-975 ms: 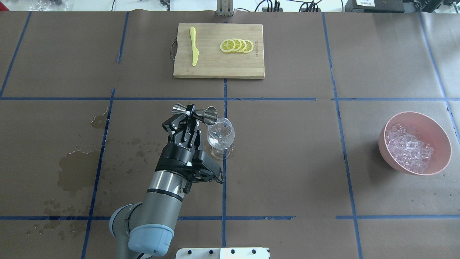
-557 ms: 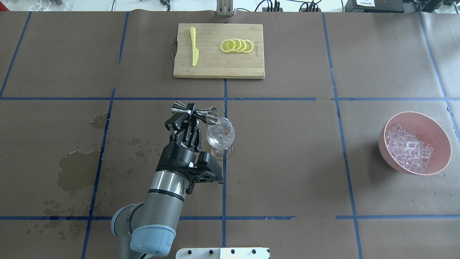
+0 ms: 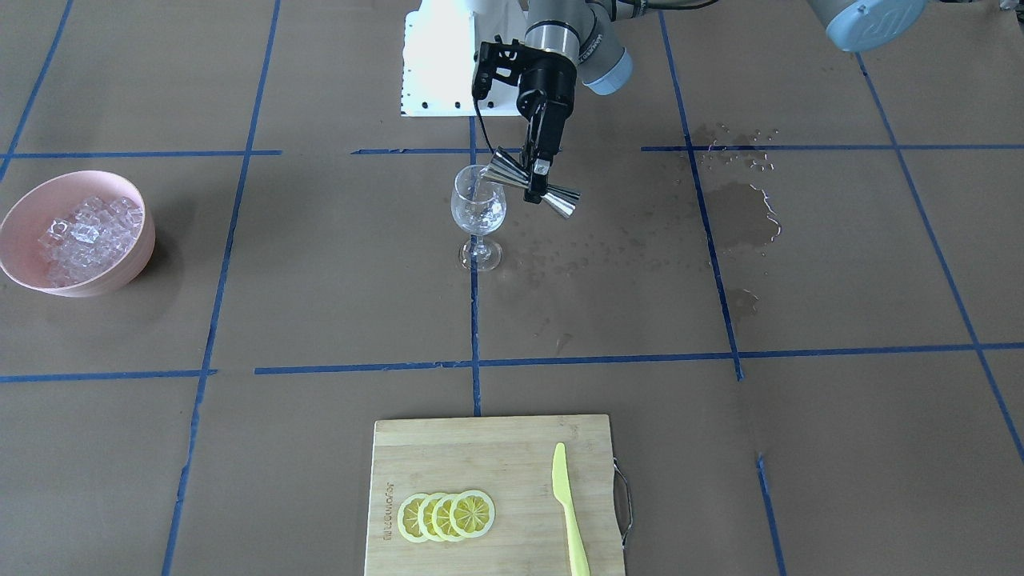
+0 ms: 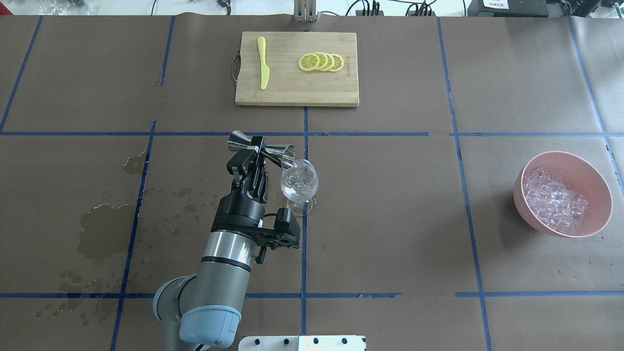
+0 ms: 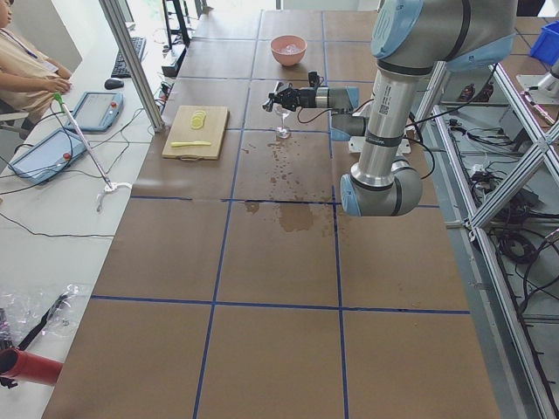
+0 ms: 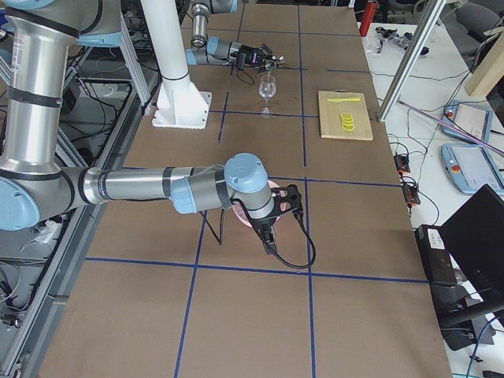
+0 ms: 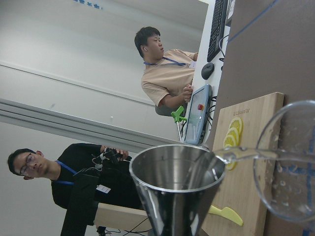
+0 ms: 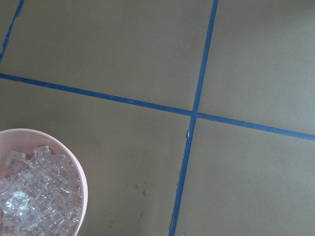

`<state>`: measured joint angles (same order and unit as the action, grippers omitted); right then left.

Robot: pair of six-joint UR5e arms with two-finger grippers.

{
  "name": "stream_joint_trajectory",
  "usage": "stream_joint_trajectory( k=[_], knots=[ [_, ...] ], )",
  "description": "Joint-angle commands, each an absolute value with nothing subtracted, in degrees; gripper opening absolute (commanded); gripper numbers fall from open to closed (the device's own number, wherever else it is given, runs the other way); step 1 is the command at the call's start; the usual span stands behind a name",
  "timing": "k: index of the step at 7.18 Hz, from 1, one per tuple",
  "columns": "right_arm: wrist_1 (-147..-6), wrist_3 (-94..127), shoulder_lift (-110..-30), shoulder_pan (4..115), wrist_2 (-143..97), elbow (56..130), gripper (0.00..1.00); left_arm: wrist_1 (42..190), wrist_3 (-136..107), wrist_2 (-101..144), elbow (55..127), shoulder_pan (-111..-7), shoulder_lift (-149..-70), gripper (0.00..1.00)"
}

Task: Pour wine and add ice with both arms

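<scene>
Left gripper (image 4: pixel 257 152): clamped on the narrow waist of the steel jigger (image 4: pixel 283 153), fingers pinched tight on it. The jigger is tipped close to horizontal, with one cup's lip over the rim of the wine glass (image 4: pixel 299 183). My left wrist view shows a thin clear stream running from that lip into the glass. The front view shows clear liquid in the glass. The glass stands upright around mid-table, a bit nearer my edge than the operators' edge, with its foot on the centre blue tape line (image 4: pixel 304 263).

The ice (image 4: pixel 555 200) is heaped in the pink bowl (image 4: pixel 598 183) toward the table's right end, well apart from the glass.

Right gripper (image 6: pixel 269 236): visible only from the right-end side camera, near the bowl. I can't tell whether its fingers are apart or together. My right wrist camera looks down on brown paper and a tape crossing, with the bowl's rim and ice in its lower-left corner.

The cutting board (image 4: pixel 292 90) sits at the middle of the operators' edge, with a yellow knife (image 4: pixel 263 63) and four lemon slices (image 4: pixel 321 62) on it. Wet patches (image 4: pixel 100 234) darken the paper toward the table's left end, and there are droplets just left of the glass.
</scene>
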<state>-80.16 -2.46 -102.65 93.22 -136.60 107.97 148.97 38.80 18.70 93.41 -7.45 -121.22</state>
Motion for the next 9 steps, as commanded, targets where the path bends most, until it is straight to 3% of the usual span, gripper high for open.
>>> stream_joint_trajectory(
  k=[1, 7, 9],
  knots=[
    [-80.2, -2.5, -102.7, 93.3, -136.7, 107.9, 1.00, 149.0, 44.3, 18.5, 93.5, -7.1, -121.6, 0.00],
    [-80.2, -2.5, -103.8, 94.2, -136.8, 108.1, 1.00, 149.4, 50.9, 18.4, 94.2, -6.2, -122.4, 0.00],
    [-80.2, -2.5, -103.9, 94.4, -136.8, 108.2, 1.00, 157.3, 49.9, 18.5, 94.5, -5.7, -122.4, 0.00]
  ],
)
